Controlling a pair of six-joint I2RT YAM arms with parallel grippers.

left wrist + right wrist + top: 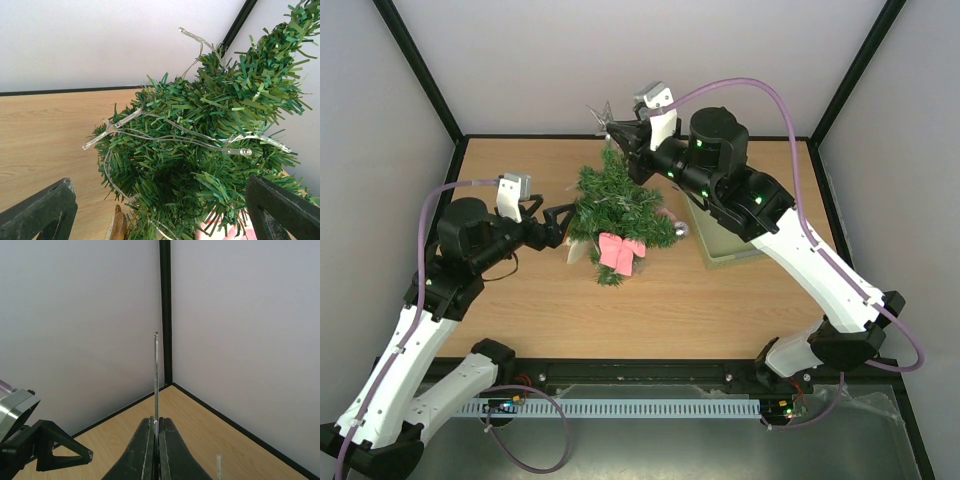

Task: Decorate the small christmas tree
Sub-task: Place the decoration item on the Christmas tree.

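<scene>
A: About the small christmas tree (620, 205): where exactly?

B: Sits mid-worktop (520, 310), tip toward the far wall. Carries a pink bow (620, 252) on the near side and a clear string of lights (122, 120) looped through the branches. Has a silver bauble (681, 230) just beside its right edge.

A: And the left jaws?

B: Spread wide, level with the lower branches on the tree's left side. From the left wrist, one dark finger (40, 212) in each bottom corner, with green needles ahead between them. Touching the branches or not, cannot tell.

A: Right jaws?

B: Pinched tight on a silver star (601, 115), up beyond the tree's tip, close to the far wall. From the right wrist, shows the star (156, 375) only edge-on, as a thin bright line rising out of the closed jaws.

A: Anything else on the worktop?

B: A pale green basket (725, 250) right of the tree, mostly hidden under the right arm (800, 250).
</scene>
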